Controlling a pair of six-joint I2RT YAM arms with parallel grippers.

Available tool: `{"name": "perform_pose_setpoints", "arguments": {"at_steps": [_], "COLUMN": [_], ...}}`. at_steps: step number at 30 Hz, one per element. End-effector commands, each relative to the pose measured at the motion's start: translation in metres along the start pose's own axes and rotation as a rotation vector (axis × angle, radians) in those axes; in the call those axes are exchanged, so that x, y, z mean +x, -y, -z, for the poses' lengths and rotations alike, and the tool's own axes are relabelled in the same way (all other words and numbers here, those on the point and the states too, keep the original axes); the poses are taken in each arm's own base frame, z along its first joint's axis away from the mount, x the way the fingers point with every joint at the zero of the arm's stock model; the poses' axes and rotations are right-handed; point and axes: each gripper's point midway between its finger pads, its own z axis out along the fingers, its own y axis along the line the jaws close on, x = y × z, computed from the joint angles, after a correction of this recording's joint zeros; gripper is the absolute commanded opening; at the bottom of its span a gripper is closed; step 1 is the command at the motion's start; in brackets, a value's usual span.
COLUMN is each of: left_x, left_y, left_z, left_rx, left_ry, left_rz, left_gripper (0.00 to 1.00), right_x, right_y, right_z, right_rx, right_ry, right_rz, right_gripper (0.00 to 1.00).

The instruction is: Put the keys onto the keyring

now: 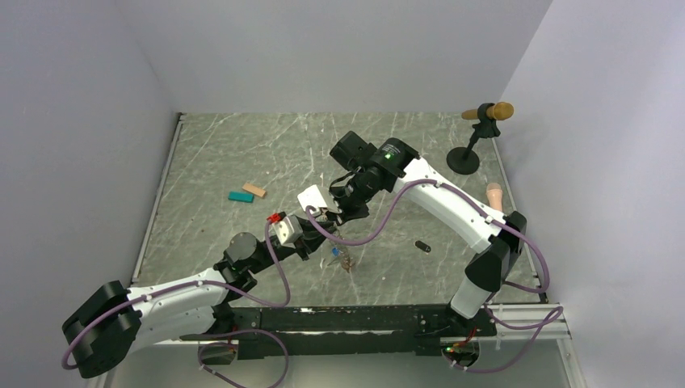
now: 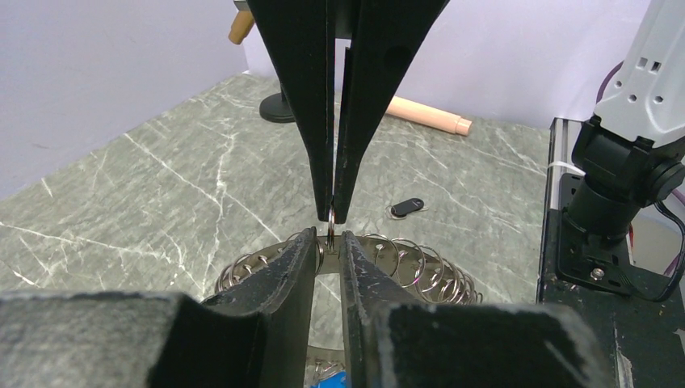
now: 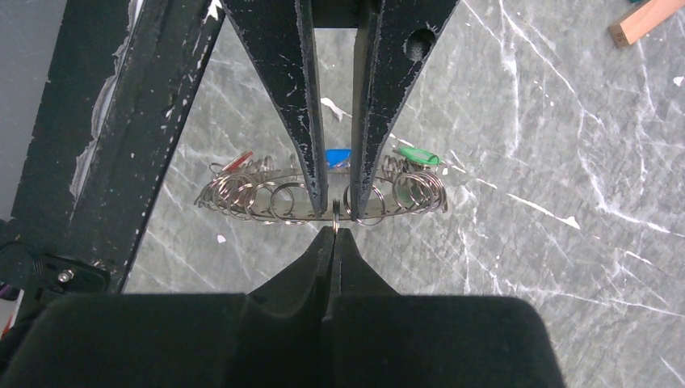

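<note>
The keyring [image 2: 420, 267] is a metal band loop strung with many small split rings, held above the table [image 1: 242, 145]. My left gripper [image 2: 331, 236] has its jaws narrowly apart, with the tips on the band either side of one small ring. My right gripper [image 3: 335, 233] is shut on that small ring, meeting the left gripper [image 3: 338, 212] tip to tip. Green [image 3: 416, 155], blue [image 3: 338, 158] and red [image 3: 237, 162] keys hang on the keyring [image 3: 266, 198]. A black key [image 1: 422, 246] lies loose on the table, also in the left wrist view [image 2: 406, 208].
A teal block [image 1: 241, 196] and a tan block [image 1: 254, 190] lie at the left middle. A black round-based stand [image 1: 464, 158] is at the back right, with a pale wooden peg [image 1: 494, 194] by the right wall. The right arm's base [image 2: 614, 202] is close on the right.
</note>
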Motion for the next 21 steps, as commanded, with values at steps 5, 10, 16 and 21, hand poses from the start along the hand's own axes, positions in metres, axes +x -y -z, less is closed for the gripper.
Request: {"name": "perform_pose_setpoints", "arguments": {"at_steps": [5, 10, 16, 21], "left_x": [-0.0307, -0.0301, -0.0299, -0.0316], "left_y": [0.0004, 0.0008, 0.0036, 0.0054], "left_z": [-0.0055, -0.0059, -0.0066, -0.0029], "left_rx": [0.001, 0.005, 0.023, 0.029], "left_ry": [0.098, 0.095, 0.093, 0.109], "left_rz": [-0.005, -0.006, -0.015, -0.020], "left_gripper": [0.31, 0.24, 0.01, 0.00], "right_x": [-0.0181, -0.0184, -0.0190, -0.0222], "right_y": [0.0065, 0.0062, 0.0060, 0.0012], "right_z": [0.0087, 0.0090, 0.0084, 0.0064], "right_rx": [0.032, 0.032, 0.028, 0.005], "right_ry": [0.067, 0.068, 0.072, 0.095], "right_rz": [0.023, 0.023, 0.023, 0.019], "right_gripper": [0.00, 0.00, 0.00, 0.00]}}
